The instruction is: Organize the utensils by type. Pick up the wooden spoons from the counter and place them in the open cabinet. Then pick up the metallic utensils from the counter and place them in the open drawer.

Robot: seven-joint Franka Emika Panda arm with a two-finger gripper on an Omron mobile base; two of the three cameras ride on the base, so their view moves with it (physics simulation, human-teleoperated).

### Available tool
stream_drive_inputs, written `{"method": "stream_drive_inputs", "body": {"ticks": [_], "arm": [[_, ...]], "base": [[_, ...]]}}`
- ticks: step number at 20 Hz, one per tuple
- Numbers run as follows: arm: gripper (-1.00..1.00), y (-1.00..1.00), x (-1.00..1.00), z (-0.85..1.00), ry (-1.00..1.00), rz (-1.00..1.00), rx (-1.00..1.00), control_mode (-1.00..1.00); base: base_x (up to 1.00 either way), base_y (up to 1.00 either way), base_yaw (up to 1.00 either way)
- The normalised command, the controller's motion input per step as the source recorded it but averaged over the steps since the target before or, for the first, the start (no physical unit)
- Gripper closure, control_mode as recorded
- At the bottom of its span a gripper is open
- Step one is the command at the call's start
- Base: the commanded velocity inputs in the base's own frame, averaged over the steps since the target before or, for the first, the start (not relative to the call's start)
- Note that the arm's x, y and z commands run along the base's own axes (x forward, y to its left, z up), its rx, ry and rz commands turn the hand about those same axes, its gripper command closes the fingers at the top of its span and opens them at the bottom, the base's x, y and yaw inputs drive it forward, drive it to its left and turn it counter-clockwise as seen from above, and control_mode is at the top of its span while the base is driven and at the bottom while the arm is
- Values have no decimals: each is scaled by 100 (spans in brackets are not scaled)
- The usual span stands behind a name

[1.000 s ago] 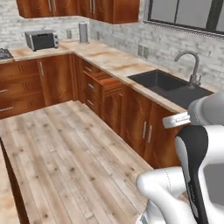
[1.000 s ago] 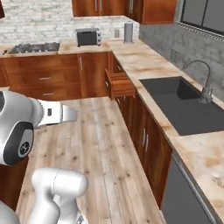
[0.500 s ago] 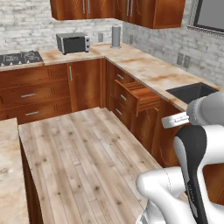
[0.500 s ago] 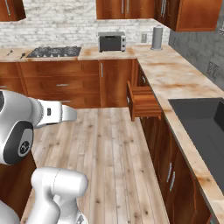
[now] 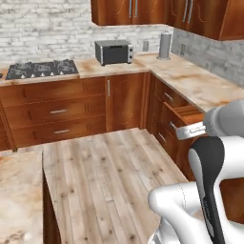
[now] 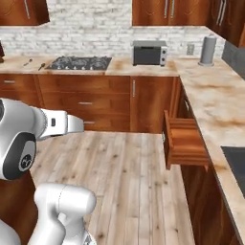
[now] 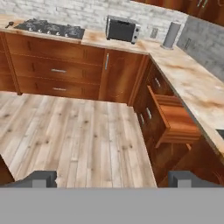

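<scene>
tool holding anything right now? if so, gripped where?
Nothing held. The tool is open, fingers wide apart with only floor between them, facing the open drawer.

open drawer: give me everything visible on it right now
The open drawer is a shallow box of reddish-brown wood, matching the cabinet fronts around it. It is pulled well out from the run of fronts under the marbled counter, its front panel facing the wooden floor, a silver bar handle on that panel. In the hand view its inside looks like bare wood; no utensil can be made out in it. It sits level, in the top row just under the counter edge. Nothing touches it.
</scene>
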Motion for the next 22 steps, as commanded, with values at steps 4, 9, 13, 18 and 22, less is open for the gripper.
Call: {"method": "stream_drive_inputs", "body": {"ticks": [4,9,13,18,22], "arm": [[-100,0,0,0,0,0,0,100],[-100,0,0,0,0,0,0,100],[-100,0,0,0,0,0,0,100],[-100,0,0,0,0,0,0,100],[-100,0,0,0,0,0,0,100]], "base": [[100,18,25],[100,14,30],[100,9,37],[100,3,48],[100,3,50]]}}
